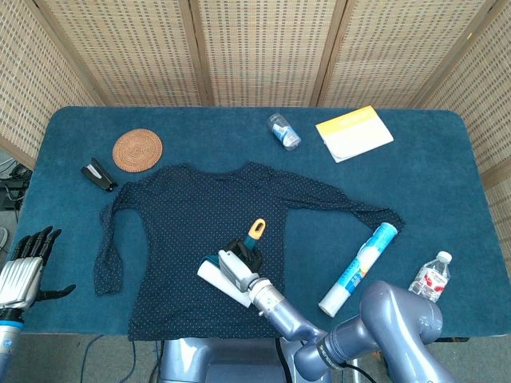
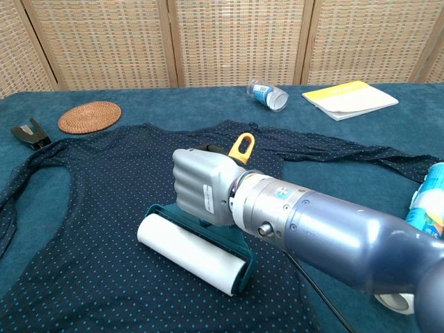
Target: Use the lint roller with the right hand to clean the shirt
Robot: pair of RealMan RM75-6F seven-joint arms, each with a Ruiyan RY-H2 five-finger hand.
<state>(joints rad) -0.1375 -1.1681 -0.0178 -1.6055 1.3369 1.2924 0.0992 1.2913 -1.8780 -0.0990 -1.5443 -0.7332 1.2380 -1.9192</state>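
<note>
A dark blue dotted shirt (image 1: pixel 188 231) (image 2: pixel 90 208) lies flat on the table. My right hand (image 1: pixel 238 266) (image 2: pixel 202 186) grips the teal handle of the lint roller, whose orange end loop (image 1: pixel 256 230) (image 2: pixel 241 145) sticks up behind the fingers. The white roll (image 1: pixel 221 283) (image 2: pixel 191 253) presses on the lower middle of the shirt. My left hand (image 1: pixel 25 267) hovers at the table's front left edge, fingers spread, holding nothing; the chest view does not show it.
A woven coaster (image 1: pixel 137 149) and a black clip (image 1: pixel 99 173) lie at the back left. A small jar (image 1: pixel 284 131) and a yellow-white booklet (image 1: pixel 354 133) are at the back. A blue-and-white wrapped roll (image 1: pixel 358 257) and a water bottle (image 1: pixel 431 273) lie to the right.
</note>
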